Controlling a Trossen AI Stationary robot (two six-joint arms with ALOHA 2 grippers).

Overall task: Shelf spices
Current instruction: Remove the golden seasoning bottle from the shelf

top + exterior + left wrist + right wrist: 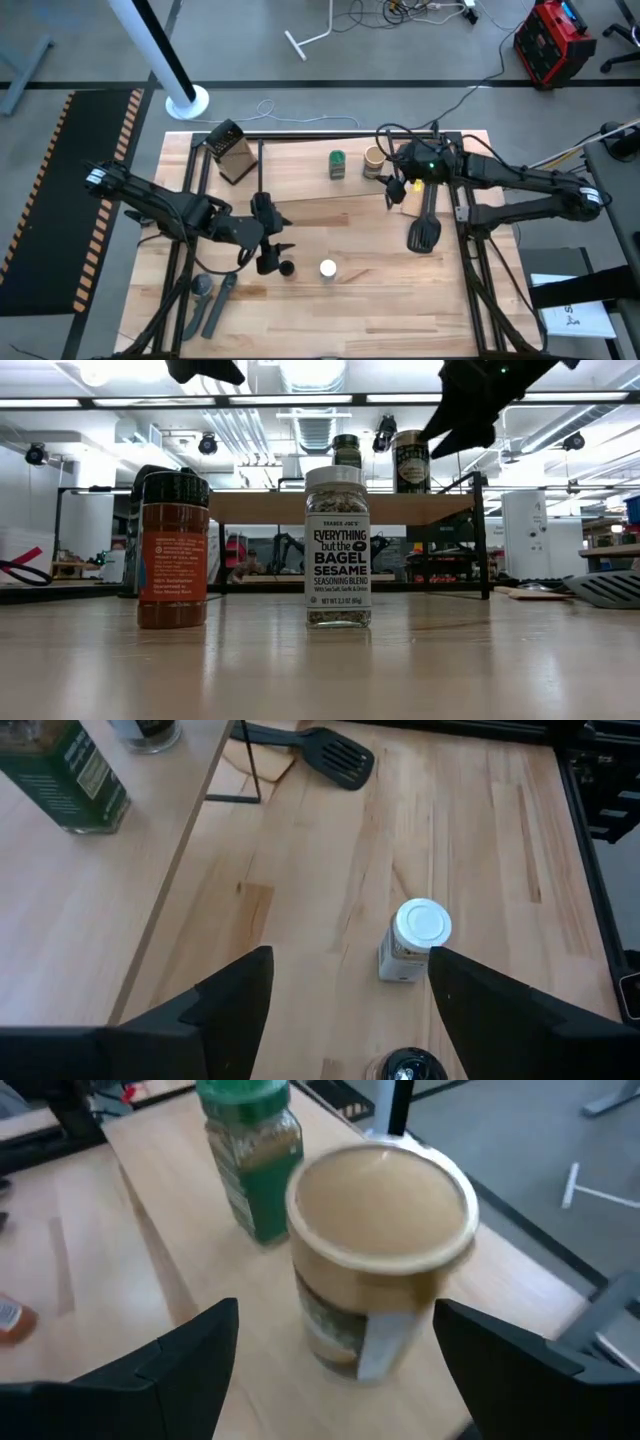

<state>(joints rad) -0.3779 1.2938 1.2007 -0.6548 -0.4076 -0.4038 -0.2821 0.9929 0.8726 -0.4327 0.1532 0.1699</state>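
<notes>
Two spice jars stand on the shelf board (300, 168): the green one (337, 163) (250, 1155) and the tan-topped one (374, 160) (375, 1250). My right gripper (386, 172) (335, 1318) is open, with a finger on either side of the tan-topped jar and a gap showing on both sides. The black-topped jar (287, 268) (172, 550) and the white-topped jar (328, 268) (415, 938) stand on the table in front of the shelf. My left gripper (274, 246) (350, 965) hangs open above the table beside them, with the black top (405, 1070) just below its fingers.
A wooden knife block (230, 152) stands at the shelf's left end. A black spatula (423, 232) (330, 755) lies on the table to the right. Grey utensils (210, 298) lie near the table's near-left corner. Bare tabletop (400, 300) stretches along the near right.
</notes>
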